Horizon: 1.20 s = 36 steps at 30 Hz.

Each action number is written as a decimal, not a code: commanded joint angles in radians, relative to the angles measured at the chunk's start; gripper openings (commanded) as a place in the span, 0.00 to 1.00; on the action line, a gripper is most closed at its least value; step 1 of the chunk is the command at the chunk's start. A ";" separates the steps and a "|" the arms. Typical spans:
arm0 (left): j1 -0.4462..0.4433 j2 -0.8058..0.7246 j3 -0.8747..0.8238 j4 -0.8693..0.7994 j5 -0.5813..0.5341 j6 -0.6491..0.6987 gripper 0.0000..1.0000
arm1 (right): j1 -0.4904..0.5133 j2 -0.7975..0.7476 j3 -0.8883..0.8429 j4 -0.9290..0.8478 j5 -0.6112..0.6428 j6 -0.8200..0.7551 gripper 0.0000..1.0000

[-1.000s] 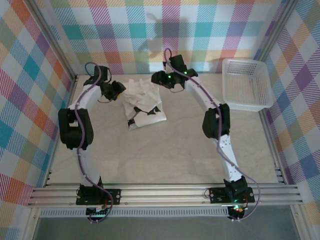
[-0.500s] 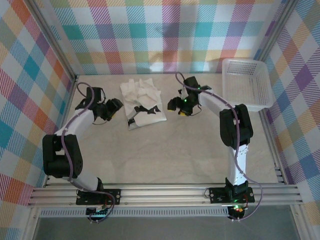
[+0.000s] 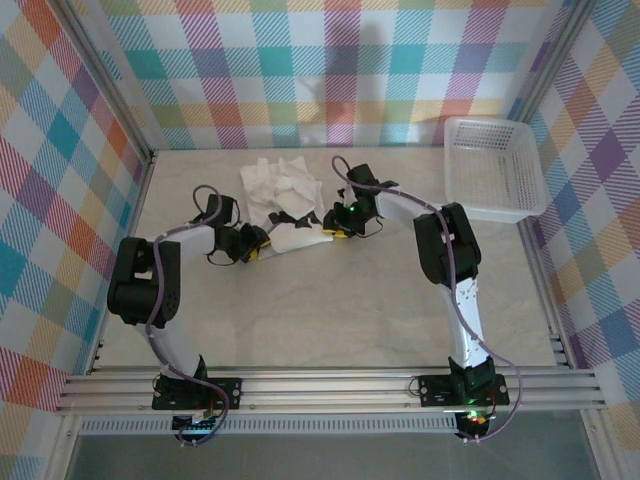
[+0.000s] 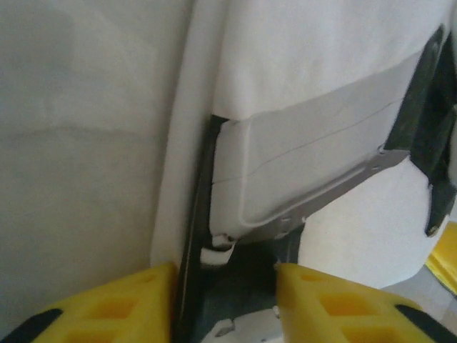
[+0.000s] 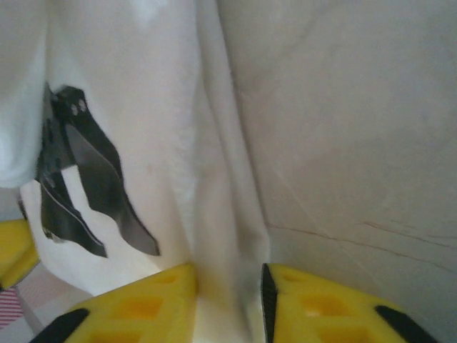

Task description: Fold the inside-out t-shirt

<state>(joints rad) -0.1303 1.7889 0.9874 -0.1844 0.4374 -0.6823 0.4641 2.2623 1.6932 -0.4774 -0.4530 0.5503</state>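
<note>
At the back middle of the desk point(image 3: 330, 300), the inside-out t-shirt point(image 3: 283, 195) lies in a crumpled white heap with dark patches, well apart from the mesh basket point(image 3: 495, 165) in the far right corner. Half a second ago both arms stood off to either side of the cloth. Now the left gripper point(image 3: 256, 247) is at the heap's near left corner and the right gripper point(image 3: 333, 226) at its near right edge, while the heap itself has not shifted. By the look of it, a two-handed grasp is being taken and no fold is made yet.

The right wrist camera shows yellow fingers point(image 5: 143, 307) drawn narrow with a white fold between them, not yet pinched. In the left wrist camera the fingers point(image 4: 335, 300) stand a little wider over a hem and a dark strip, and whether they clamp it cannot be told. That view is blurred, its grey panel is hard to name, and neither collar nor sleeves can be picked out.
</note>
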 commanded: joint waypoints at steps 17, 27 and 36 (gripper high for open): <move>-0.337 -0.524 -0.462 -0.186 -0.052 -0.122 0.27 | 0.096 -0.622 -0.813 0.073 0.043 0.054 0.18; -0.340 -0.728 -0.331 -0.384 -0.337 -0.053 0.67 | 0.128 -0.736 -0.746 0.033 0.148 0.081 0.51; -0.215 -0.430 -0.181 -0.195 -0.342 0.027 0.62 | 0.146 -0.452 -0.510 0.096 0.061 0.084 0.35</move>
<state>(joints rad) -0.3740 1.3083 0.7536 -0.4488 0.1112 -0.7025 0.5980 1.7500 1.1328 -0.3935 -0.3485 0.6296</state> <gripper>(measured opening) 0.623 0.376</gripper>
